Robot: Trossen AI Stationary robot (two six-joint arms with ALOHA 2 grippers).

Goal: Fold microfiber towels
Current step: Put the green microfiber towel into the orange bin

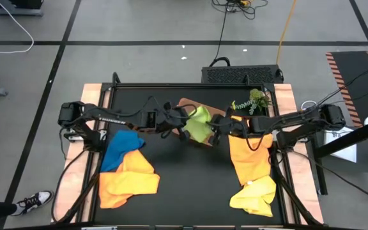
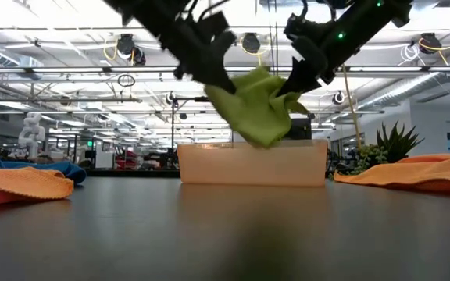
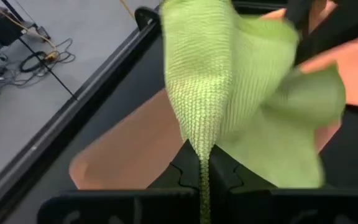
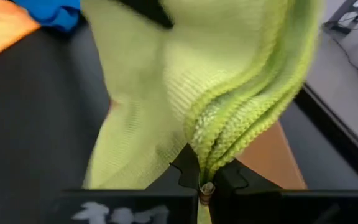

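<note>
Now lime green towel (image 1: 200,123) hangs above brown tray (image 1: 185,104), left gripper (image 1: 185,128) and right gripper (image 1: 217,130) both clamped on its edges. Soft, light, droopy; best pinched at corners.

towel (image 1: 200,123) held between both claws, above tray (image 1: 183,103) | plant sprig (image 1: 251,102) right of tray

We see even, bright overhead light from ceiling lamps (image 2: 131,53), glaring in the low view. The near tabletop (image 2: 225,234) there blurs out of focus, and the lime towel (image 4: 229,93) smears softly in the right wrist view.
</note>
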